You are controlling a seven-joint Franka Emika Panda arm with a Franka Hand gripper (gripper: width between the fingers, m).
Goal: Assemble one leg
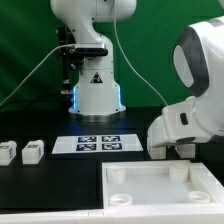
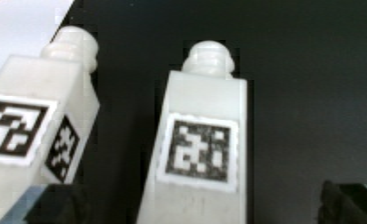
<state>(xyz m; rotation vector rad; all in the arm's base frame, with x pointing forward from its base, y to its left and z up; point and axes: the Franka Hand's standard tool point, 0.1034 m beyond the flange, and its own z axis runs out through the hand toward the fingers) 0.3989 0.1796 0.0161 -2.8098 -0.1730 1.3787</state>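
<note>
In the wrist view two white legs lie side by side on the black table, each with a rounded peg at one end and a black-and-white marker on its face. One leg (image 2: 206, 130) lies between my fingers, and the other leg (image 2: 38, 120) lies beside it. My gripper (image 2: 205, 205) is open, with a dark fingertip (image 2: 352, 200) on each side of the middle leg and a gap on both sides. In the exterior view the gripper (image 1: 178, 149) is low over the table at the right, and these two legs are partly hidden behind it.
Two more legs (image 1: 7, 152) (image 1: 33, 151) lie at the exterior view's left. The marker board (image 1: 98, 143) lies in the middle before the robot base. The large flat white panel (image 1: 160, 190) with round corner sockets lies at the front right, just before the gripper.
</note>
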